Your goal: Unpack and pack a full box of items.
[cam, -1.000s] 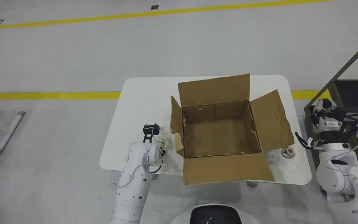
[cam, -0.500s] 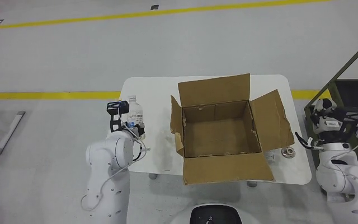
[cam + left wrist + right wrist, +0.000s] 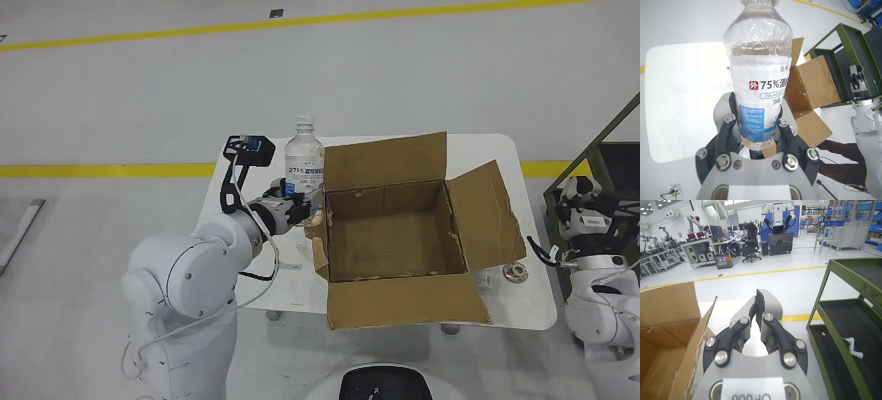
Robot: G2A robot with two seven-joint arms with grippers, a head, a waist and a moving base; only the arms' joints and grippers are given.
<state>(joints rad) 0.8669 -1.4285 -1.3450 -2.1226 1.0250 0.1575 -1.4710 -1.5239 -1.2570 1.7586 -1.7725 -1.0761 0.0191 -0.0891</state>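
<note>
An open cardboard box [image 3: 395, 245] stands on the white table [image 3: 255, 160] with its flaps spread and its inside bare. My left gripper [image 3: 290, 212] [image 3: 758, 121] is shut on the lower part of a clear bottle [image 3: 303, 165] [image 3: 761, 79] with a white and blue label, held above the table just left of the box's left wall. The box [image 3: 806, 98] lies beyond the bottle in the left wrist view. My right gripper [image 3: 758, 311] is shut with nothing in it, off the table's right end, beside the box's right flap [image 3: 668, 311].
A small round roll [image 3: 516, 271] and a small packet [image 3: 483, 282] lie on the table right of the box. A green cart [image 3: 848, 321] [image 3: 612, 150] stands close to the right arm. The table's left part is bare.
The left arm rose from the table's front left edge, took the bottle up and carried it right toward the box's left wall. The right arm kept still.
</note>
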